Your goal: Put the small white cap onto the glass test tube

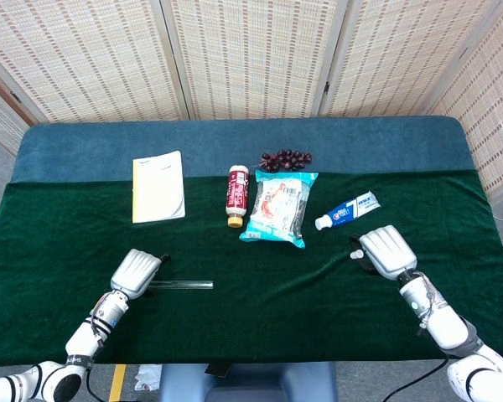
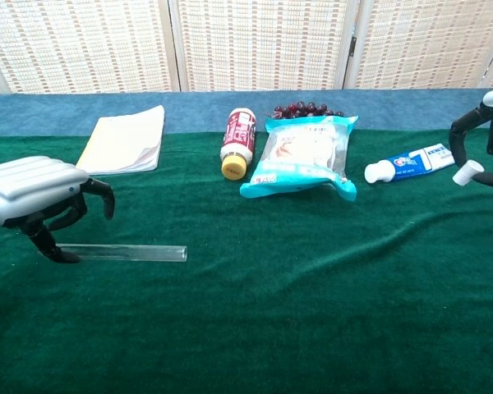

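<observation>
Right hand (image 2: 486, 144) pinches the white cap (image 2: 466, 172) ready for mating; left hand (image 2: 34, 193) fingers (image 2: 51, 246) curl over the test tube (image 2: 127, 254) end on the counter (image 1: 260, 289), grip state unclear.

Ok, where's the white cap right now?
The small white cap is pinched in the right robot hand at the far right edge of the chest view, just right of the toothpaste tube, above the green cloth.

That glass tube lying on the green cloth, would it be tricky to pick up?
Probably. The glass test tube is round and lies flat, so it may roll when nudged. Smooth glass likely slips in the left hand, and it looks thin, so probably fragile.
</observation>
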